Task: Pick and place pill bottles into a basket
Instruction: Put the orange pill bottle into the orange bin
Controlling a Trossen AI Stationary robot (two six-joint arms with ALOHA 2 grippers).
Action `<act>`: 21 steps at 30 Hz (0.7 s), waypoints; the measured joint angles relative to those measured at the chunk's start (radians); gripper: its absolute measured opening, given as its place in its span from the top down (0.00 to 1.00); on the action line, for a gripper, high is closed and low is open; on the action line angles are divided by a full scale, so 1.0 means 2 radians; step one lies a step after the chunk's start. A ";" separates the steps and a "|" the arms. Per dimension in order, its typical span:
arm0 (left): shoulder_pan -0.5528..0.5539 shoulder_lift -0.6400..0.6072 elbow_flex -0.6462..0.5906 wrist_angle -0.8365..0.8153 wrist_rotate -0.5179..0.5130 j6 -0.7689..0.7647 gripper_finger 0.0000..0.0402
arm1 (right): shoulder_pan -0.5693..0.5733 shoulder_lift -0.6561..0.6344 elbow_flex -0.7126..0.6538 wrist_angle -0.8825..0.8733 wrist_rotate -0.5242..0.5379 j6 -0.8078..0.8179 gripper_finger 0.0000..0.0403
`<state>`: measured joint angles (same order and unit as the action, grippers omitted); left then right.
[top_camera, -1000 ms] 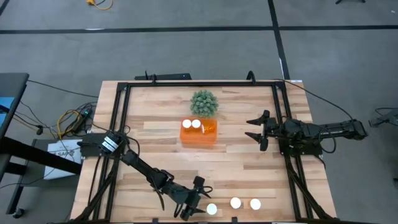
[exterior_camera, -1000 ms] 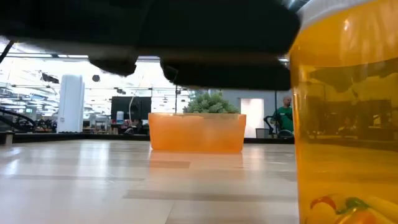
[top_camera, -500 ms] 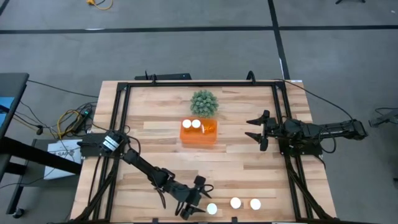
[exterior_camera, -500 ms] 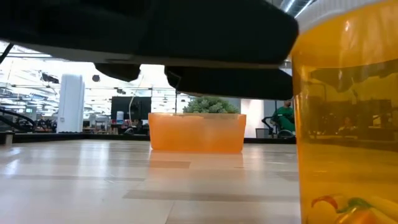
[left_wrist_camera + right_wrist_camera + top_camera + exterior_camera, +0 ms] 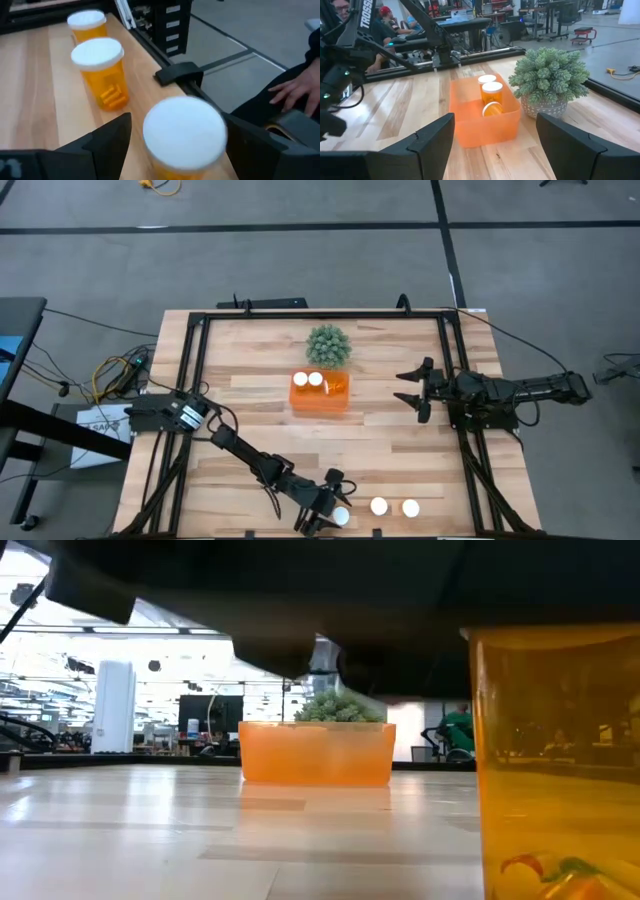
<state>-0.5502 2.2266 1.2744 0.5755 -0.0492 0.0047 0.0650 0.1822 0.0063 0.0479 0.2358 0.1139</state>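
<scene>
Three pill bottles with white caps stand in a row near the table's near edge (image 5: 341, 517), (image 5: 379, 506), (image 5: 411, 507). My left gripper (image 5: 335, 508) is open, its fingers on either side of the leftmost bottle (image 5: 183, 134) with gaps showing, touching nothing. That bottle fills the right of the low view (image 5: 555, 760). The orange basket (image 5: 320, 394) sits mid-table and holds three bottles, two upright (image 5: 491, 92) and one on its side (image 5: 492, 109). My right gripper (image 5: 413, 388) is open and empty at the table's right side.
A round green plant (image 5: 327, 345) in a pot stands just beyond the basket's far side. The black frame rail (image 5: 175, 75) runs along the near edge beside the bottles. A person's hand (image 5: 295, 90) shows off the table past that rail.
My left gripper has gone toward the table's right edge, up to the leftmost bottle of the near row, and now stands with its fingers on either side of it. The bottles have not moved.
</scene>
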 joint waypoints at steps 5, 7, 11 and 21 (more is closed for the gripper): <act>0.003 0.001 0.014 -0.024 -0.005 0.007 0.29 | 0.000 0.004 0.000 0.000 0.000 0.000 0.32; 0.003 0.000 0.014 -0.022 -0.009 0.007 0.31 | 0.000 0.004 0.000 0.000 0.000 0.000 0.32; 0.004 0.000 0.013 -0.025 -0.011 0.007 0.40 | 0.000 0.004 0.000 0.000 0.000 0.000 0.32; 0.024 0.000 0.013 -0.023 -0.023 0.008 0.58 | 0.000 0.004 0.000 0.000 0.000 0.000 0.32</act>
<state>-0.5022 2.2276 1.3003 0.5289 -0.0954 0.0216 0.0647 0.1898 0.0063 0.0479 0.2356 0.1143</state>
